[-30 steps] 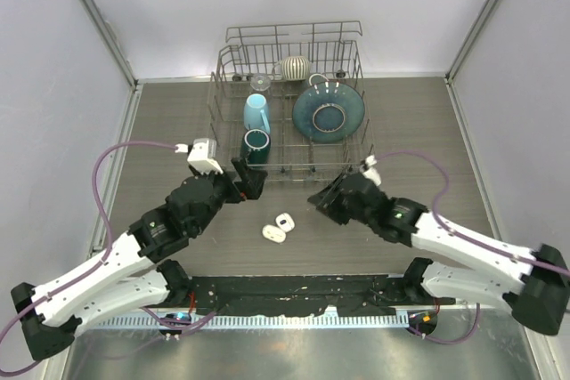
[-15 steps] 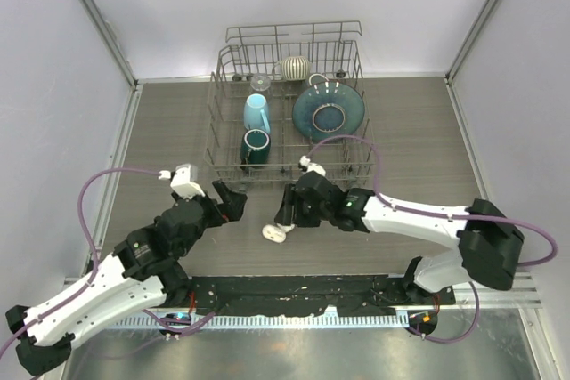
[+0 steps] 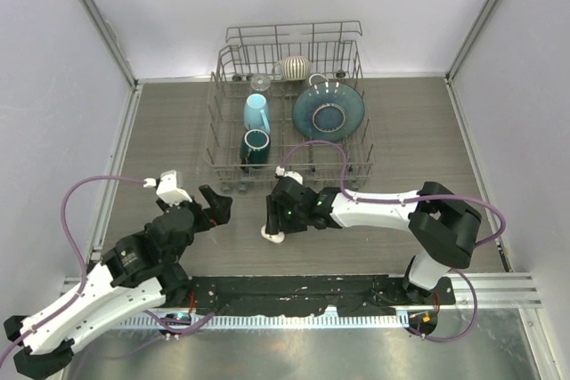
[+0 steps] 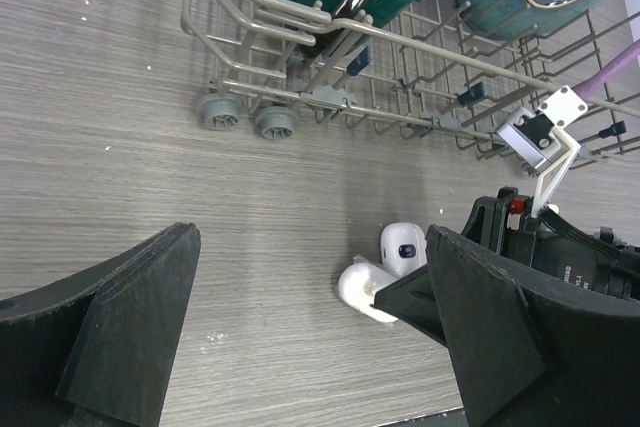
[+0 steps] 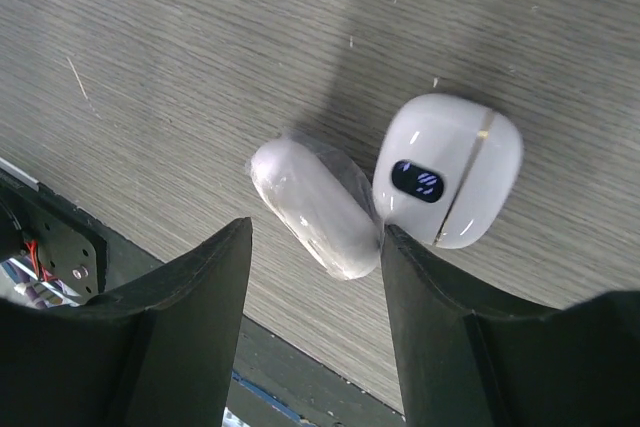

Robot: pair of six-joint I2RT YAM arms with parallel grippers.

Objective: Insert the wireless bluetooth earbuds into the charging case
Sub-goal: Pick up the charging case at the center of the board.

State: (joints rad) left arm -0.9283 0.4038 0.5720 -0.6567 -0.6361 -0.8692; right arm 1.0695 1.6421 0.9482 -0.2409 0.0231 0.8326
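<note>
Soft, even light falls from above me, leaving the grey table (image 3: 169, 122) bright with no harsh glare, only a faint sheen on the white case (image 5: 445, 172) just beyond my right gripper (image 5: 315, 232). Its fingers (image 5: 150, 347) loom close to the lens as dark, slightly blurred masses, and a soft-edged shadow stretches ahead of them. Past my left gripper (image 4: 310, 237) the rack (image 4: 300, 97) looks sharp.

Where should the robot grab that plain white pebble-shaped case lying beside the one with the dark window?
Across its narrow width, coming straight down from above. The plain case lies flat, long and rounded, so pinching its two long sides would probably hold best. The windowed case crowds one long side, leaving little room there.
</note>
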